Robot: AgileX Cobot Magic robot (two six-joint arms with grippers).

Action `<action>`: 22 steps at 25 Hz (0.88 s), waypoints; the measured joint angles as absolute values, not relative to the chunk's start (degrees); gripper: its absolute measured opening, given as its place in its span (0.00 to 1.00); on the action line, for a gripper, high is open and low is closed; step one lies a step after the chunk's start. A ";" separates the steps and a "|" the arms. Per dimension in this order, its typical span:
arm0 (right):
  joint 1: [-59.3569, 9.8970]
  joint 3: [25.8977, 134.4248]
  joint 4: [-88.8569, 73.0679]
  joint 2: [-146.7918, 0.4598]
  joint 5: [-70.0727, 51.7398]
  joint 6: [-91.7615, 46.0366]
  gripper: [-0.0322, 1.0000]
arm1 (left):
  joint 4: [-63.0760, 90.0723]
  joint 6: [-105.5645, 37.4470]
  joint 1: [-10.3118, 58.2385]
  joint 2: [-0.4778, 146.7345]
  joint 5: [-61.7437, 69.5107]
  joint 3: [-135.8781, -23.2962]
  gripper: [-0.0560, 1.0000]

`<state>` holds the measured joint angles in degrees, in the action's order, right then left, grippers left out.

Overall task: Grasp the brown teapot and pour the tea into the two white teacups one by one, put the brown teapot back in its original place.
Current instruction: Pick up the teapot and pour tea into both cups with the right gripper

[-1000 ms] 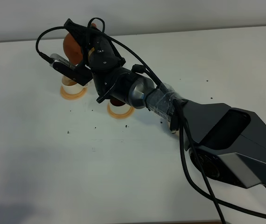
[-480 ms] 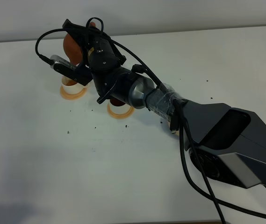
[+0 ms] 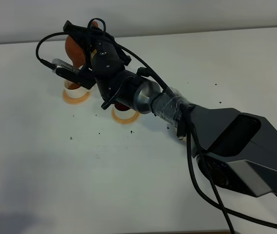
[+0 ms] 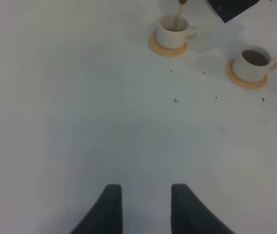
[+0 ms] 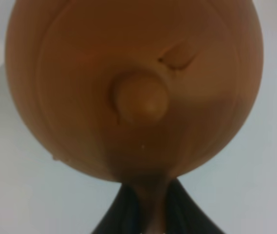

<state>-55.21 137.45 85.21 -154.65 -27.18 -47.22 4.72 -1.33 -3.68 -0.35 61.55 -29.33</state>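
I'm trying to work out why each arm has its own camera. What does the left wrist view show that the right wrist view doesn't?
Only the left wrist view shows a white cup holding dark tea, a second cup with a thin brown stream reaching it, each on an orange coaster, and the left tool, open. Only the right wrist view shows the brown teapot up close, its lid knob, and the right tool shut on it. Both show the white table.
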 joint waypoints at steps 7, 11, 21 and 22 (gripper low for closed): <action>-55.57 137.45 86.32 -154.65 -27.14 -47.62 0.12 | 4.72 -1.33 -3.68 -0.35 61.55 -29.33 0.29; -55.63 137.45 86.59 -154.65 -27.12 -47.79 0.12 | 4.72 -1.33 -3.68 -0.35 61.55 -29.33 0.29; -55.99 137.45 88.38 -154.65 -27.07 -48.47 0.12 | 4.72 -1.33 -3.68 -0.35 61.55 -29.33 0.29; -56.02 137.45 88.47 -154.65 -27.07 -48.47 0.12 | 4.72 -1.33 -3.68 -0.35 61.55 -29.33 0.29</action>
<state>-56.02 137.45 88.47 -154.65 -27.07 -48.47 4.72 -1.33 -3.68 -0.35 61.55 -29.33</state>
